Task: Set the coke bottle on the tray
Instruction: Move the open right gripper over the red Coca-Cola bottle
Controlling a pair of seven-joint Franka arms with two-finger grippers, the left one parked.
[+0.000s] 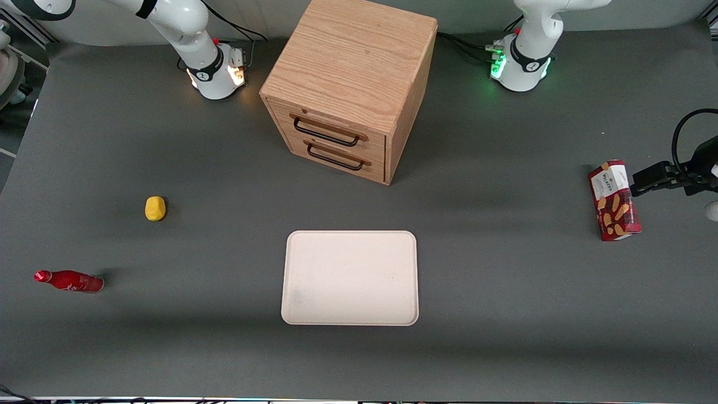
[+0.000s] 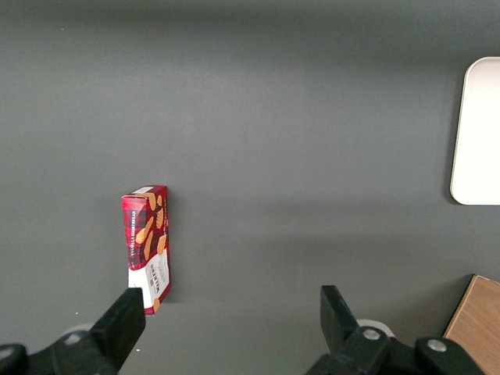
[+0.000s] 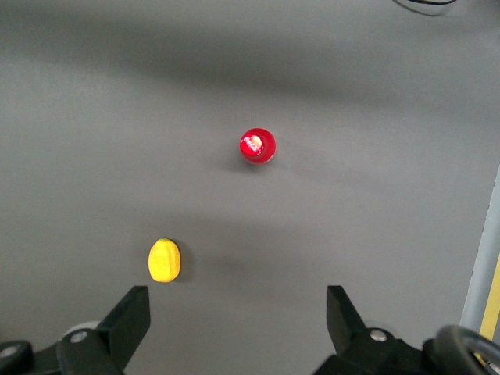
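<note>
On grey table, slim glossy red coke bottle (image 1: pixel 69 280), red cap, claw (image 3: pixel 238 328) high above, wide open, empty

This is a robotics lab bench, not a home or a shop. A wide table (image 1: pixel 505 314) covered in plain dark grey matting carries two white arm bases (image 1: pixel 216 70) bolted at the edge farthest from the front camera, each with status lights and cables trailing off. The things on it are staged test props set well apart: a small wooden drawer cabinet (image 1: pixel 350 90), a cream tray (image 1: pixel 350 278), a snack box (image 1: pixel 614 200), a yellow lump (image 1: pixel 155 208) and a coke bottle (image 1: pixel 70 280). The gripper (image 3: pixel 238 324) hangs high over the mat, fingers spread wide, the yellow lump just ahead of its jaws.
</note>
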